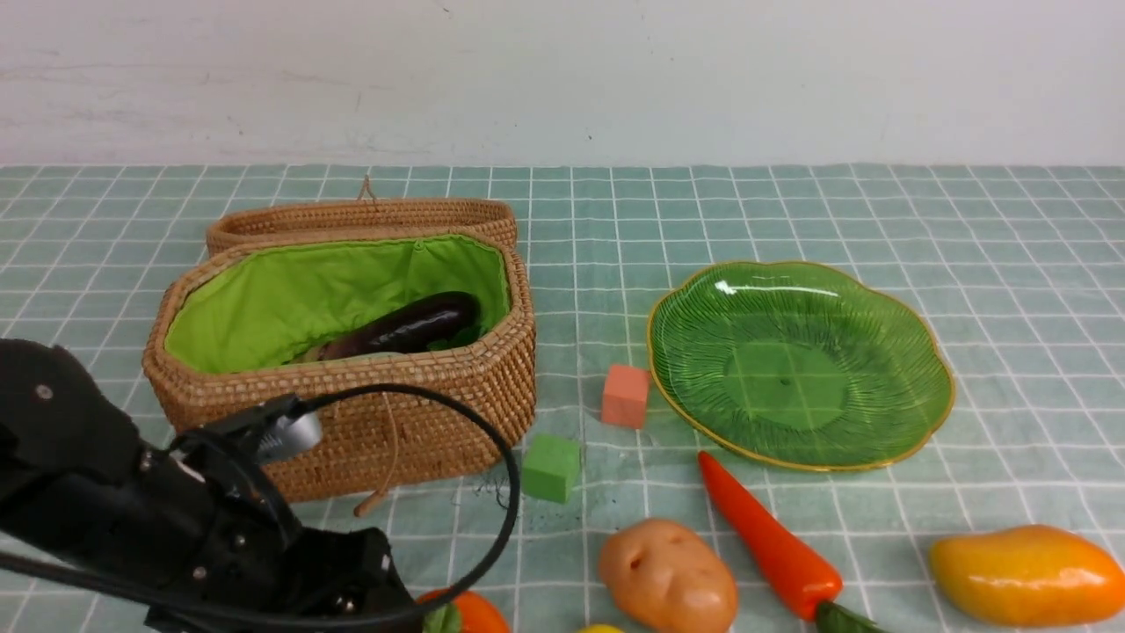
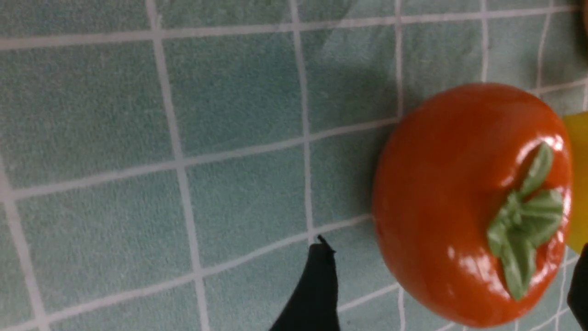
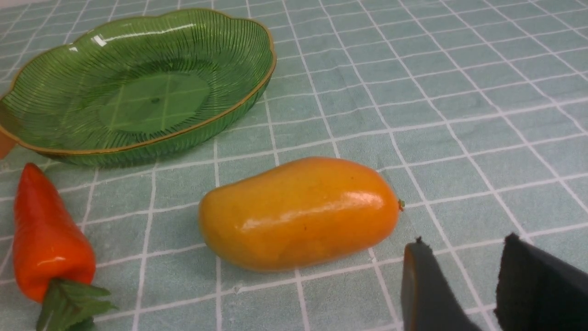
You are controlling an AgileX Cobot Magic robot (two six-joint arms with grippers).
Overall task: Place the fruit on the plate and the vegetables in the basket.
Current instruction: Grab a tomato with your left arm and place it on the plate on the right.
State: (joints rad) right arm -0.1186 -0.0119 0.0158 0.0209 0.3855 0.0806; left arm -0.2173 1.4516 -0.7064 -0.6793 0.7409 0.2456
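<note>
My left gripper (image 2: 448,285) stands open around the orange-red persimmon (image 2: 464,202), one dark finger (image 2: 317,289) on each side and a gap to each. The persimmon (image 1: 470,613) lies on the cloth at the front edge, next to the lemon (image 2: 578,174). My right gripper (image 3: 464,239) is open and empty, just beside the mango (image 3: 298,211). The green plate (image 1: 800,365) is empty. The eggplant (image 1: 404,325) lies in the open wicker basket (image 1: 395,413). The potato (image 1: 668,576) and carrot (image 1: 769,541) rest on the cloth in front of the plate.
The basket's lid (image 1: 360,220) lies folded back behind it. A salmon-pink cube (image 1: 626,396) and a green cube (image 1: 551,467) sit between basket and plate. My left arm and its cable (image 1: 492,440) loop in front of the basket.
</note>
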